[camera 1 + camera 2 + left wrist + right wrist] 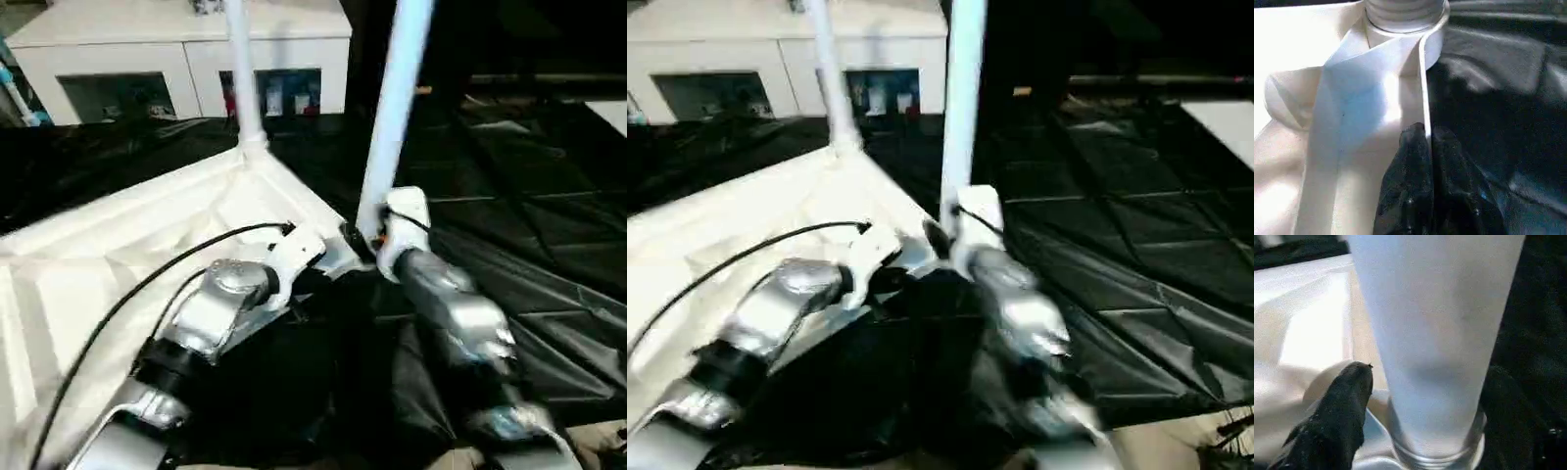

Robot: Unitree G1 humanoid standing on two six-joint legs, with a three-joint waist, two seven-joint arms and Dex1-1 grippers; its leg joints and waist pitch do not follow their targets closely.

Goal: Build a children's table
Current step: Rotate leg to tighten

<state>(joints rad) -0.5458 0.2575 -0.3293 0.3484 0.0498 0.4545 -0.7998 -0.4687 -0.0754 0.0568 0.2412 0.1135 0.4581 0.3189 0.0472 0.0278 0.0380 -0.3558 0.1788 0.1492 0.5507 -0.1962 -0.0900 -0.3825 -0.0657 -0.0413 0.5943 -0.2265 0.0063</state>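
White table top [118, 255] upside down, filling left half of the head views, ribbed underside up, resting on black sheeting [549, 255]. Two legs upright in corner sockets: far leg [243, 69] at upper centre, near leg [397, 98] just right of centre. Left hand [1426, 147] at centre of frame, fingers pinched shut on the thin raised rim of the top, just below the near corner socket [1405, 19]. Right hand [1425, 396] at base of near leg, black fingers [1344, 406] spread either side of the tube, open around it; contact with the tube cannot be told. Silver forearms crossing lower middle of the head views, black cable [127, 294] looping over left arm. White cabinet [176, 59] with glass doors across upper left background.
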